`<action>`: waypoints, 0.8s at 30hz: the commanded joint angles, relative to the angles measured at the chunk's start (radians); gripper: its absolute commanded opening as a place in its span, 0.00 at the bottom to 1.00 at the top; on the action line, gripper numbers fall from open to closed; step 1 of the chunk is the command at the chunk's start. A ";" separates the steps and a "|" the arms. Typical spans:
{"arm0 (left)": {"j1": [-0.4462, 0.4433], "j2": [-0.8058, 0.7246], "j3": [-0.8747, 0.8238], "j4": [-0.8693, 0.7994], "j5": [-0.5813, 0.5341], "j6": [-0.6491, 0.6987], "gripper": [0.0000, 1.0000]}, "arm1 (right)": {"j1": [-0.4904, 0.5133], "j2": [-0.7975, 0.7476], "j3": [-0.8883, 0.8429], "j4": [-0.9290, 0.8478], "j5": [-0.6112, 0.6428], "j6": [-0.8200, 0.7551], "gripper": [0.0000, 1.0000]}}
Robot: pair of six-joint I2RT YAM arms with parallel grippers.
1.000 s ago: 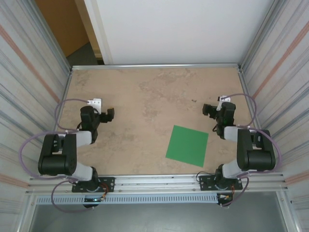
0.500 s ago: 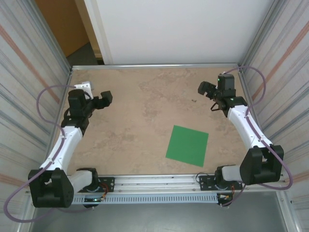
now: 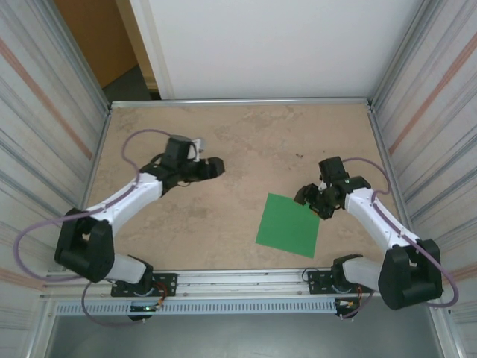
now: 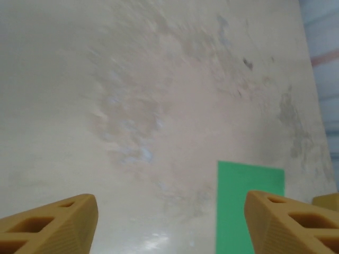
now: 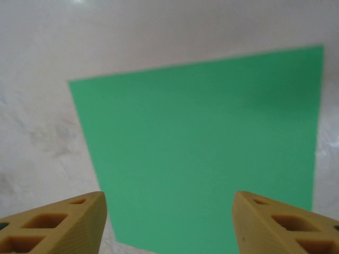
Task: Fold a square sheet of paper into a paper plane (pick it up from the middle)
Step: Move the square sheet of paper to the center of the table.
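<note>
The square sheet of paper (image 3: 289,224) is found lying flat and uncreased on the table (image 3: 246,142), in its near right part, close to the near edge and well apart from the left edge. No fold has been made, so the work is judged to be at its opening step: the approach for the first pickup.

The right hand (image 3: 311,203) is placed over the sheet's far right corner. Its fingers are parted by a moderate gap and nothing is held between them. In the right wrist view the green sheet (image 5: 201,148) is seen spread beyond and between the fingers of that hand (image 5: 169,211). Whether the paper is touched cannot be told.

The left hand (image 3: 215,167) is placed over the middle of the table, towards the left, well apart from the sheet. Its fingers are likewise parted and nothing is gripped. In its wrist view a part of the sheet (image 4: 246,206) is seen ahead, on the right.

For the next move, the right hand would need to be carried inward to the sheet's middle and lowered. There the thin paper could be pinched up into a ridge, as no raised edge is offered. A sliding sheet is judged the main risk.
</note>
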 commanded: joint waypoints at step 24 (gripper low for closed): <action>-0.158 0.128 -0.050 0.126 -0.061 -0.227 0.40 | 0.039 0.153 -0.173 0.117 0.035 0.115 0.31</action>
